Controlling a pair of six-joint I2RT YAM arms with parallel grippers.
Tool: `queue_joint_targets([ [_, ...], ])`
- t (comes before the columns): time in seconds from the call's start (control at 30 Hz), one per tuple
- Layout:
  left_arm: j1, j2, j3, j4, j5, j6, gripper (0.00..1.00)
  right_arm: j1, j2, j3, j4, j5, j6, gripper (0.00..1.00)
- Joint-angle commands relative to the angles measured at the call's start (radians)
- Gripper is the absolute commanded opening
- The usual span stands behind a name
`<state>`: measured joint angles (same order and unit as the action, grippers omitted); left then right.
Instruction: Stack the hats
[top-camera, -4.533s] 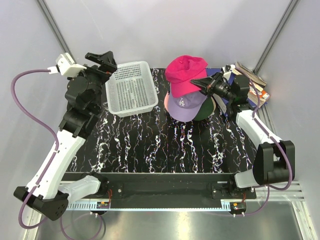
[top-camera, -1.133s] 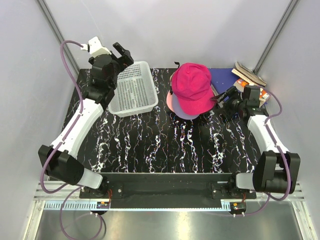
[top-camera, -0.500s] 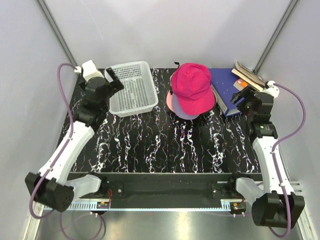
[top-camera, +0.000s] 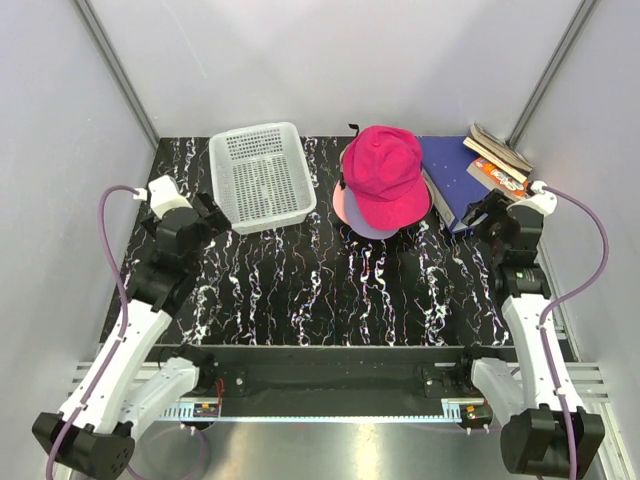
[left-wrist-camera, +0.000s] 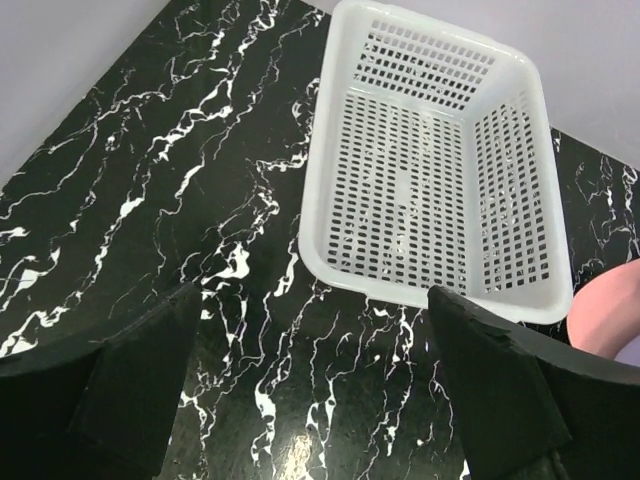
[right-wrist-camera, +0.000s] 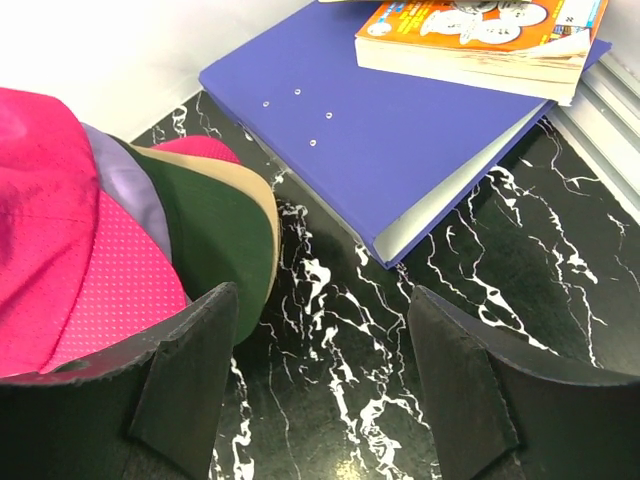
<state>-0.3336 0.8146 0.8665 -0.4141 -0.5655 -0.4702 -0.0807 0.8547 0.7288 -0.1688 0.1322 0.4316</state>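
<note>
The hats (top-camera: 383, 180) lie in one pile at the back middle of the table, a magenta cap on top. In the right wrist view the pile (right-wrist-camera: 120, 240) shows magenta, lavender, dark green and tan layers, with brim edges fanned out. My right gripper (right-wrist-camera: 320, 385) is open over bare table, just right of the pile, with nothing between its fingers. In the top view it (top-camera: 480, 213) sits to the right of the pile. My left gripper (left-wrist-camera: 315, 390) is open and empty over the table, in front of the basket. From above it (top-camera: 208, 210) is at the left.
A white mesh basket (top-camera: 261, 176) stands at the back left, also seen ahead of the left gripper (left-wrist-camera: 440, 180). A blue binder (right-wrist-camera: 400, 130) with books (right-wrist-camera: 480, 40) on it lies at the back right. Walls close in the table on three sides.
Both arms have drawn back toward the near side and lowered. The left gripper moved from beside the basket's back corner to in front of it. The pile has not moved.
</note>
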Motion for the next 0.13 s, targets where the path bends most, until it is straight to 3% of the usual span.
queue_joint_targets([
  [0.0,0.002,-0.04,-0.006,-0.023,-0.034,-0.022,0.99,-0.004,-0.019,-0.012,0.06,0.012,-0.033,0.76],
  [0.1,0.002,-0.052,-0.006,-0.037,-0.033,-0.031,0.99,-0.004,-0.014,-0.017,0.071,0.004,-0.033,0.76],
])
